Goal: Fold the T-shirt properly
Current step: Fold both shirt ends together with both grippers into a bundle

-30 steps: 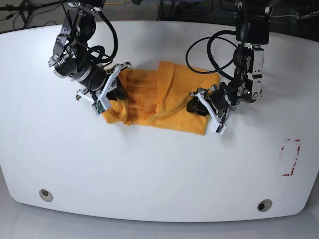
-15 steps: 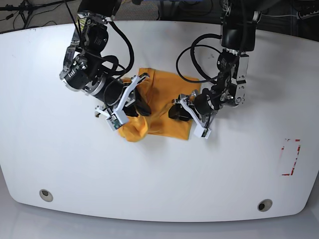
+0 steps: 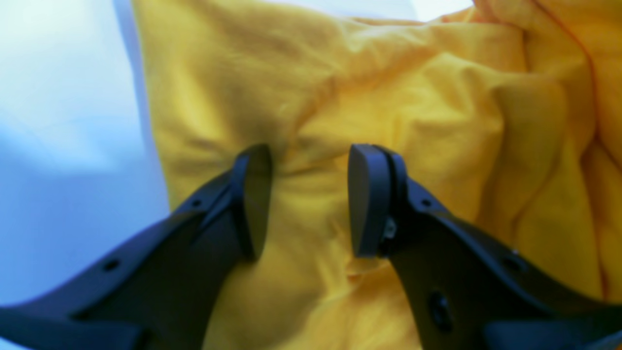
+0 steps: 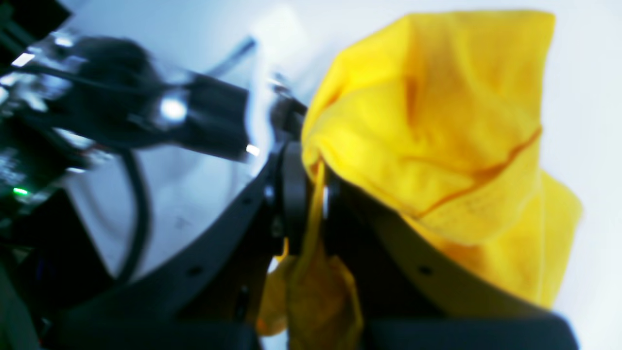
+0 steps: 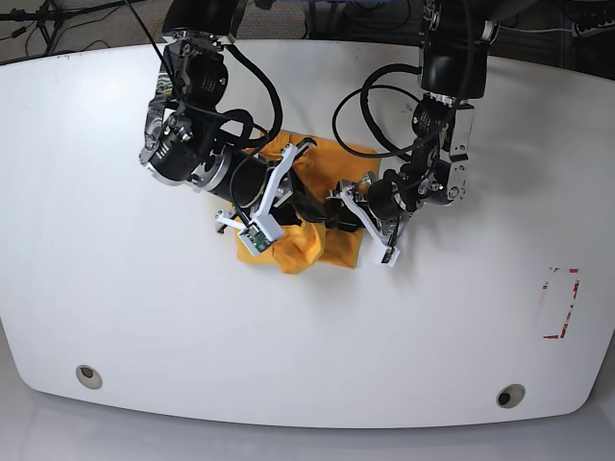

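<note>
The mustard-yellow T-shirt (image 5: pixel 306 245) lies bunched into a small heap at the table's middle, between both arms. Its print and neck label are hidden. My right gripper (image 5: pixel 300 204), on the base view's left, is shut on a fold of the cloth. In the right wrist view the yellow cloth (image 4: pixel 437 146) is pinched in my right gripper (image 4: pixel 313 194) and drapes over one finger. My left gripper (image 5: pixel 348 209) sits at the heap's right side. In the left wrist view my left gripper (image 3: pixel 311 199) has its jaws apart, just above the wrinkled shirt (image 3: pixel 413 97).
The white table (image 5: pixel 144 317) spreads wide around the heap. A red marking (image 5: pixel 559 303) is near its right edge. Two round holes (image 5: pixel 88 376) (image 5: pixel 510 395) sit near the front edge. Both arms' black cables hang over the table's far side.
Both grippers have moved toward each other. My right gripper carried the shirt's left side rightward, so the spread shirt has shrunk into a narrow heap.
</note>
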